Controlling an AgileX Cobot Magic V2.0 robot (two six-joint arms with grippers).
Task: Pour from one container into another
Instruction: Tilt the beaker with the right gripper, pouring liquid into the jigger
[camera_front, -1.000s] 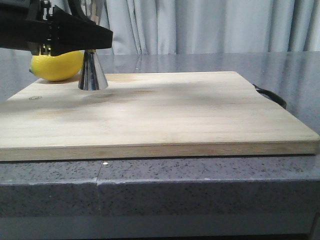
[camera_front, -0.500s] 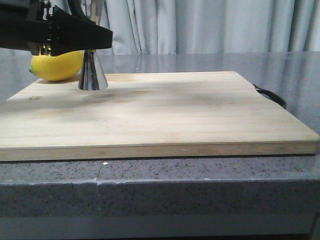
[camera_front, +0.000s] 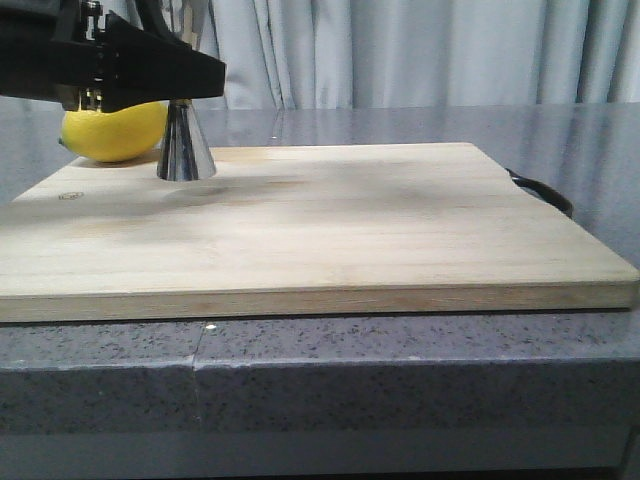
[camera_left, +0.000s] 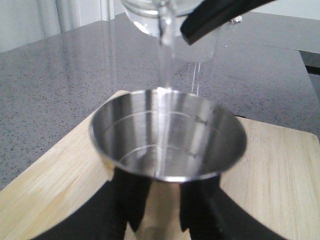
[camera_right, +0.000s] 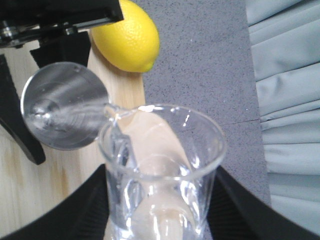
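- Here, at the upper left of the front view, the black left gripper (camera_front: 150, 75) is clenched on the steel jigger (camera_front: 186, 145), hiding its waist and upper cup.
- Just behind it, a yellow lemon (camera_front: 112, 130) sits at the board's far left corner, partly screened by the gripper.
- The jigger stands upright on the wooden cutting board (camera_front: 330, 230), which fills the frame's middle; a dark handle (camera_front: 545, 192) shows at its right edge.
- Grey curtains (camera_front: 420, 50) hang behind the speckled grey counter (camera_front: 400, 380).
- In the right wrist view, the right gripper (camera_right: 160, 215) grasps the glass beaker (camera_right: 162, 165), tilted over the jigger, a clear stream (camera_left: 164, 60) falling into the cup.
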